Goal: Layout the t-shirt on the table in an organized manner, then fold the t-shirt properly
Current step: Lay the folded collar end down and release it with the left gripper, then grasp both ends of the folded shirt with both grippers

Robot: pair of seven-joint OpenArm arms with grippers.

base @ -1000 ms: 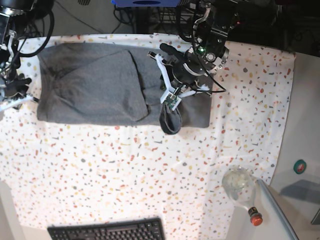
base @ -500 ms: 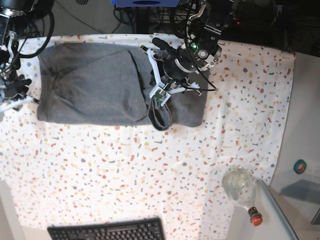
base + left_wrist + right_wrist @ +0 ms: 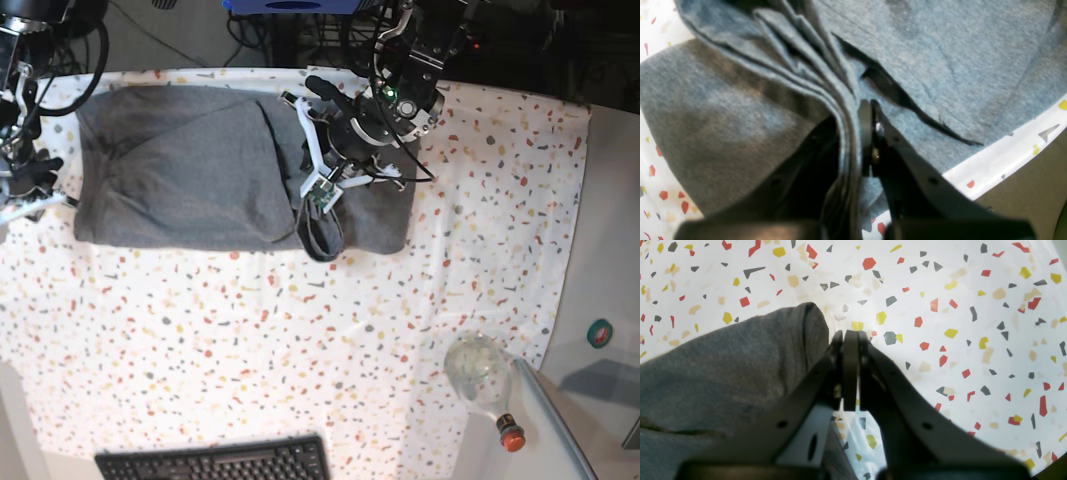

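Since a second ago my left gripper has carried its pinched t-shirt edge leftward to fold it; right gripper jaws closed empty over the desk.

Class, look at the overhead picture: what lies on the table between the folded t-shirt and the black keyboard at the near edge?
Nothing: in the base view only bare speckled table separates the t-shirt from the keyboard.
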